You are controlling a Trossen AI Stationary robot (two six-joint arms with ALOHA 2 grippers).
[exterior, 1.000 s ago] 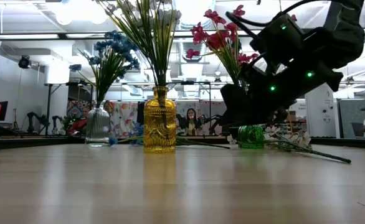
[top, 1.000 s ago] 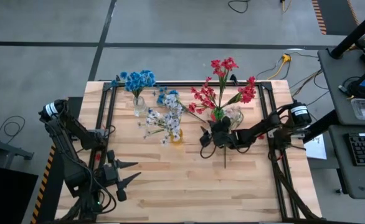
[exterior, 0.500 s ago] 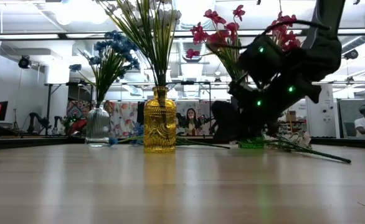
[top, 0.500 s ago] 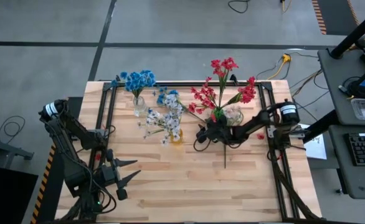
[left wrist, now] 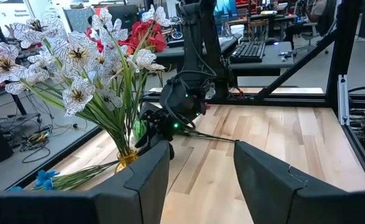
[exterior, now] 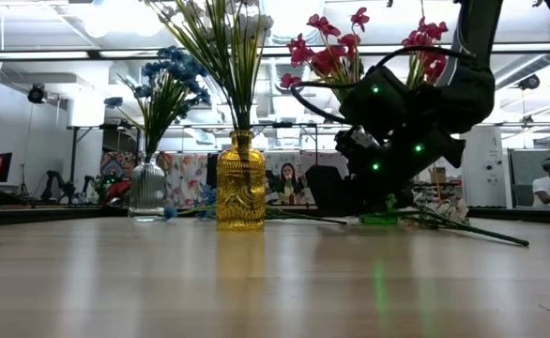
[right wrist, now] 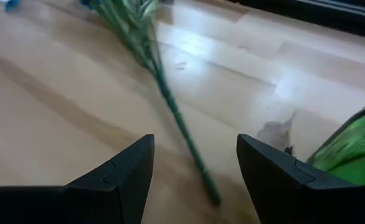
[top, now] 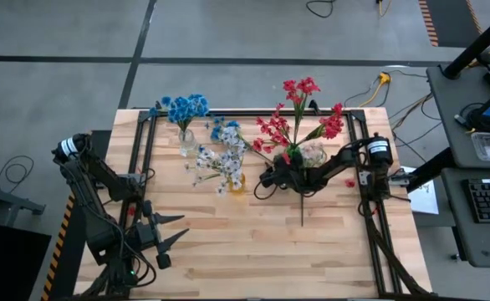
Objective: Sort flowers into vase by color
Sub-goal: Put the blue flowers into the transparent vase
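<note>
A loose blue sprig [right wrist: 170, 102] lies flat on the table, its blossoms [top: 222, 130] toward the far left. My right gripper [right wrist: 195, 140] is open and low over the table, one finger on either side of the stem's bare end, just left of the green vase [right wrist: 350, 146]. In the high view the right gripper [top: 266, 178] sits between the green vase [top: 293, 154] of red flowers and the yellow vase [top: 237, 184] of white flowers. A clear vase [top: 186, 144] holds blue flowers. My left gripper [left wrist: 201, 146] waits open at the near left.
Another sprig lies on the table with its stem [top: 302, 209] pointing to the near edge, right of my right gripper. A black frame rail [top: 366, 192] runs round the table's edges. The near half of the wooden table [top: 253, 259] is bare board.
My right gripper has moved toward the table's left and down, from beside the green vase to low over the loose blue sprig's stem. Its arm has swung toward the far edge. The flowers and vases have stayed where they were.
</note>
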